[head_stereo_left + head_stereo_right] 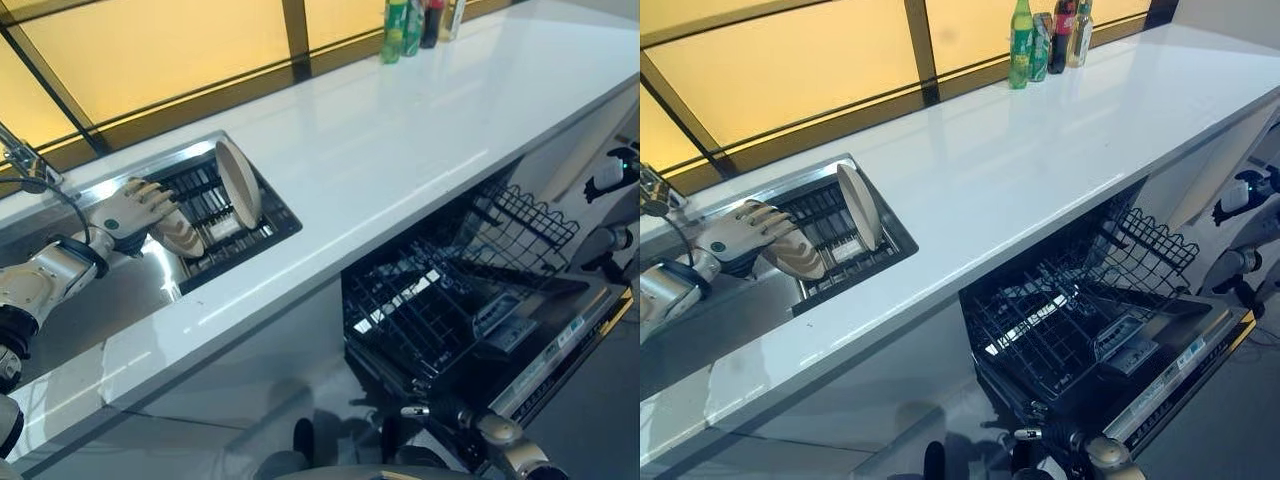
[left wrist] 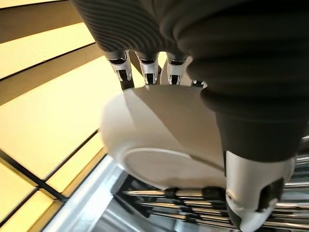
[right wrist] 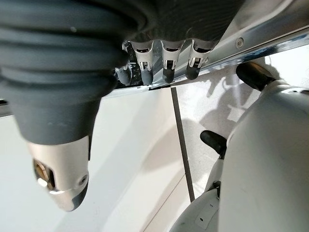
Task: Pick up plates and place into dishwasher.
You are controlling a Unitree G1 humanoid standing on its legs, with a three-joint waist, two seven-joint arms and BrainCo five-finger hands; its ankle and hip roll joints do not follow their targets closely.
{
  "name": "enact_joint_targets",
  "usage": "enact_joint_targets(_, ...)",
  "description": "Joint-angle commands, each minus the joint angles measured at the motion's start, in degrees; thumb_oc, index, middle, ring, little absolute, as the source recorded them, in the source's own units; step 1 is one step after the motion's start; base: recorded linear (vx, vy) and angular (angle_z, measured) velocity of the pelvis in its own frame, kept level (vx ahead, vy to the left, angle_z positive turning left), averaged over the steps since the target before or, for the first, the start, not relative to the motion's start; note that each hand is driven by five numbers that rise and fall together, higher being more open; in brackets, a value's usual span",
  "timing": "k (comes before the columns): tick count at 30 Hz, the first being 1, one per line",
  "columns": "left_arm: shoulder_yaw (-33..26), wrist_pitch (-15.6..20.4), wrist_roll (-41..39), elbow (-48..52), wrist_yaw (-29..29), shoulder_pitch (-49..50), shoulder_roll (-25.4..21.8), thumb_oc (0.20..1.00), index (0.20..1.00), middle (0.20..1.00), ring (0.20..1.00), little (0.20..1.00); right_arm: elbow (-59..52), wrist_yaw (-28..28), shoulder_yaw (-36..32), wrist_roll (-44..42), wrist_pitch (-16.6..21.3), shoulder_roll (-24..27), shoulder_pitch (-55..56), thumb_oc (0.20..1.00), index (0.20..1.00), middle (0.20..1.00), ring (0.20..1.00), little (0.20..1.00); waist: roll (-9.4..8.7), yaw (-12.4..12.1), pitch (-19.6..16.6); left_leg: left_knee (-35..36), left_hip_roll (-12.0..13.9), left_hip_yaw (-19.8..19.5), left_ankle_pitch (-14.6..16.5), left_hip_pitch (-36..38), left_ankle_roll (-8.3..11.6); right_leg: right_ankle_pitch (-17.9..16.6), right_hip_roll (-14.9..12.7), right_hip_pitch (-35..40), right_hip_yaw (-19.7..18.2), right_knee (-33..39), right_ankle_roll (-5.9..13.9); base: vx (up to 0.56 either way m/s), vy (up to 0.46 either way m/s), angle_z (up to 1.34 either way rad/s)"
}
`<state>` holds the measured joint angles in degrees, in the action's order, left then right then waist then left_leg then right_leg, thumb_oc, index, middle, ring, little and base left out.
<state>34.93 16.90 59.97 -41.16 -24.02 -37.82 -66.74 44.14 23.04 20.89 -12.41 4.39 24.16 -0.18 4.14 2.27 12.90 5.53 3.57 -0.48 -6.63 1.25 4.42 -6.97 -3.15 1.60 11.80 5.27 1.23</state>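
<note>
A beige plate (image 1: 183,236) leans in the dish rack (image 1: 215,215) of the sink, and my left hand (image 1: 130,208) is open around it. The left wrist view shows its fingers (image 2: 147,67) reaching over the plate's (image 2: 159,140) far rim and the thumb at the near side. A second beige plate (image 1: 238,182) stands upright in the rack just right of the hand. The dishwasher (image 1: 430,300) is open below the counter, its black lower rack pulled out and bare. My right hand (image 1: 497,430) hangs low by the dishwasher door with relaxed fingers (image 3: 164,63), holding nothing.
A long white counter (image 1: 400,150) runs past the steel sink (image 1: 150,280). Several bottles (image 1: 405,28) stand at its far edge by the window. A faucet (image 1: 20,160) rises behind the sink. The dishwasher door (image 1: 560,350) lies folded down to the right.
</note>
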Motion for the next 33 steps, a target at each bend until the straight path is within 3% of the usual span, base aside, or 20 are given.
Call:
enact_joint_targets(1, 0.73, -4.25, -0.43, -4.14, 2.8, -10.42, -0.13, 1.0, 1.0, 1.0, 1.0, 1.0, -2.69, -0.51, 1.19, -1.43, 2.56, 1.24, -4.15, 1.0, 1.0, 1.0, 1.0, 1.0, -1.52, 0.56, 4.29, -3.41, -3.68, 2.71, 8.21, -1.07, -2.38, 3.6, -4.41, -3.06, -4.21, -1.36, 6.59, -0.07, 0.007, -0.04)
enact_joint_targets(8, 2.4, -7.23, -0.53, -7.65, 8.54, -11.88, 1.4, 1.0, 1.0, 1.0, 1.0, 1.0, -3.06, -0.78, 1.28, -2.32, 2.81, 1.19, -4.92, 1.0, 1.0, 1.0, 1.0, 1.0, -2.24, 0.72, 5.17, -3.37, -3.71, 2.84, 8.0, -1.58, -2.49, 3.18, -4.28, -3.92, -4.18, -1.54, 6.64, -0.02, 0.0, -0.02)
enact_joint_targets(9, 2.37, -7.41, -0.2, -8.32, 9.32, -11.99, 1.69, 0.959, 0.959, 0.959, 0.959, 0.959, -2.95, -0.77, 1.29, -2.28, 2.97, 1.09, -5.04, 1.0, 1.0, 1.0, 1.0, 1.0, -2.27, 0.76, 5.24, -3.37, -3.72, 2.84, 8.0, -1.51, -2.5, 3.16, -4.31, -3.87, -4.14, -1.57, 6.66, 0.0, 0.0, 0.0)
enact_joint_targets(10, 2.37, -7.41, -0.16, -8.56, 9.83, -12.07, 1.71, 0.548, 0.548, 0.548, 0.548, 0.548, -2.99, -0.81, 1.31, -2.27, 2.97, 1.04, -5.06, 1.0, 1.0, 1.0, 1.0, 1.0, -2.26, 0.78, 5.25, -3.35, -3.73, 2.84, 7.99, -1.47, -2.51, 3.16, -4.31, -3.83, -4.12, -1.55, 6.66, 0.0, 0.0, 0.0)
enact_joint_targets(11, 2.4, -7.51, -0.13, -8.88, 10.07, -12.14, 1.79, 0.219, 0.219, 0.219, 0.219, 0.219, -3.09, -0.88, 1.35, -2.27, 2.87, 1.0, -5.05, 1.0, 1.0, 1.0, 1.0, 1.0, -2.25, 0.82, 5.21, -3.3, -3.76, 2.83, 7.99, -1.43, -2.51, 3.16, -4.32, -3.81, -4.11, -1.51, 6.66, 0.0, 0.0, 0.0)
enact_joint_targets(18, 2.58, -10.13, 0.36, -10.42, 13.03, -11.98, 2.69, 0.2, 0.2, 0.2, 0.2, 0.2, -3.45, -0.98, 1.18, -2.44, 2.7, 0.8, -4.77, 1.0, 1.0, 1.0, 1.0, 1.0, -1.93, 1.0, 4.35, -2.99, -3.9, 2.72, 7.97, -1.07, -2.42, 3.18, -4.37, -3.5, -3.73, -1.24, 6.65, 0.0, 0.0, 0.0)
enact_joint_targets(27, 1.69, -11.46, 0.44, -9.12, 9.79, -10.97, 2.01, 0.2, 0.2, 0.2, 0.2, 0.2, -3.57, -1.02, 0.96, -3.33, 3.08, 0.17, -3.78, 1.0, 1.0, 1.0, 1.0, 1.0, -1.16, 0.75, 2.08, -2.8, -4.11, 2.41, 8.33, -0.02, -2.23, 3.82, -4.67, -2.1, -2.87, -1.0, 6.68, 0.01, -0.014, 0.0)
enact_joint_targets(33, -0.35, -10.61, -6.93, -4.41, 5.05, -9.14, 1.44, 0.2, 0.2, 0.2, 0.2, 0.2, -5.1, -0.68, 0.85, -4.95, 4.45, -0.84, -2.4, 1.0, 1.0, 1.0, 1.0, 1.0, -0.61, 0.19, -0.53, -2.65, -4.17, 2.14, 8.89, 1.49, -2.16, 4.48, -5.04, -0.21, -2.18, -0.75, 6.88, 0.05, -0.05, 0.02)
